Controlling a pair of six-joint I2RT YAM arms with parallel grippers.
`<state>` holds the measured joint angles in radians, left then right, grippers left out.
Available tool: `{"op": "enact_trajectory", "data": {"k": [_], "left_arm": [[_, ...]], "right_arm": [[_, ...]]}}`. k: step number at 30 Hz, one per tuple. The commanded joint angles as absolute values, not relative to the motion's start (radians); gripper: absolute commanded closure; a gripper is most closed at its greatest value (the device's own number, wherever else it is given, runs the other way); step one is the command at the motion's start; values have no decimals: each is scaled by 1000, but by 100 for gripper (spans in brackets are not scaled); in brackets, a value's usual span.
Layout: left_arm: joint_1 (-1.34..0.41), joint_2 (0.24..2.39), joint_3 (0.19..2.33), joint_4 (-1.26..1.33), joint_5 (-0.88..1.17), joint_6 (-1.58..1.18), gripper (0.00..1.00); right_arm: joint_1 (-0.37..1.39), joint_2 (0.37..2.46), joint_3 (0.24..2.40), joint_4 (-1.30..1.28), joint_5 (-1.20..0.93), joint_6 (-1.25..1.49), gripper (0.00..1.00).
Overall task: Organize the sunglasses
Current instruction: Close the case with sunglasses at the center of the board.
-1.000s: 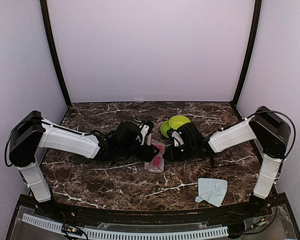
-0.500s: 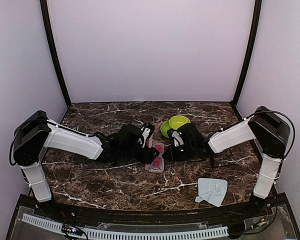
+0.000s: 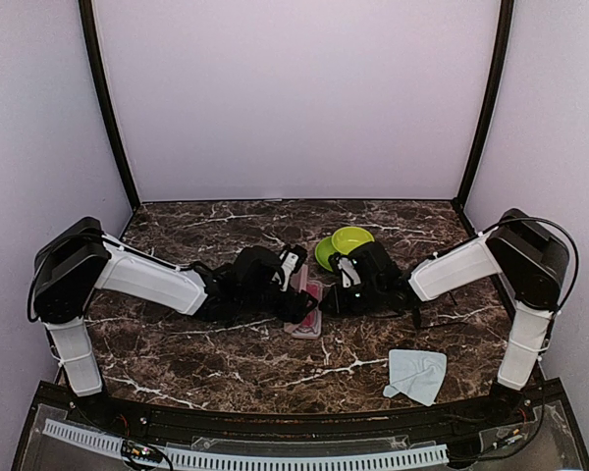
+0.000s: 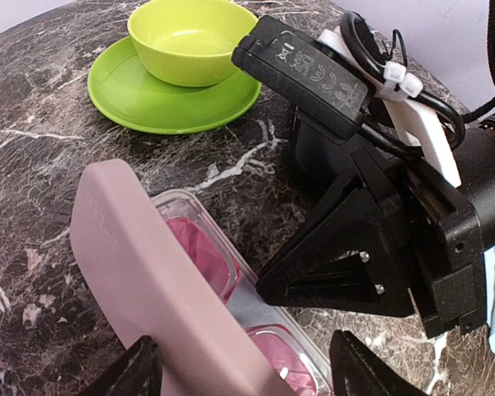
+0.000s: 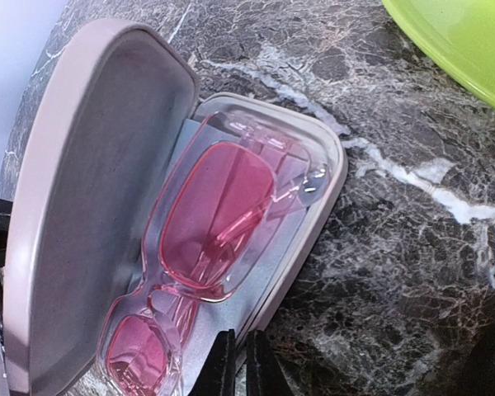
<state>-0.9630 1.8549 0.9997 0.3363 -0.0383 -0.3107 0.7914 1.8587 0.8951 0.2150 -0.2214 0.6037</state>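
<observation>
The sunglasses [image 5: 214,214], a clear pink frame with pink lenses [image 4: 200,254], lie folded inside the open pink case [image 3: 312,297]. Its lid [image 4: 144,276] stands half raised over the base [image 5: 318,206]. My left gripper [image 4: 247,375] is open and straddles the case from the left, with the lid close against its left finger [image 4: 136,371]. My right gripper [image 5: 241,367] is shut, its tips resting at the near rim of the base. In the left wrist view it shows as a black wedge [image 4: 346,272] touching that rim.
A lime green bowl [image 3: 351,238] on a green plate [image 3: 324,255] stands just behind the right gripper. A pale blue cloth [image 3: 415,375] lies at the front right. The marble table [image 3: 177,343] is walled on three sides.
My left gripper has moved lower over the case. The lid now stands higher over the base. The right gripper has stayed at the rim.
</observation>
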Motion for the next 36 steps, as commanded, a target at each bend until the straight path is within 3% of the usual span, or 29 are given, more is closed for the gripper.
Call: {"op": "enact_trajectory", "data": {"k": [1,19,36], "left_arm": [[-977,1887,1013,370,73,-325,27],[-977,1894,972,408,101,-335,24],[-977,1768,928,337,-22,-362,19]], "right_arm": [[808,1898,883,263,-251,603,94],[807,1886,875,266,-258,597,94],[792,1808,822,363,-337,649,90]]}}
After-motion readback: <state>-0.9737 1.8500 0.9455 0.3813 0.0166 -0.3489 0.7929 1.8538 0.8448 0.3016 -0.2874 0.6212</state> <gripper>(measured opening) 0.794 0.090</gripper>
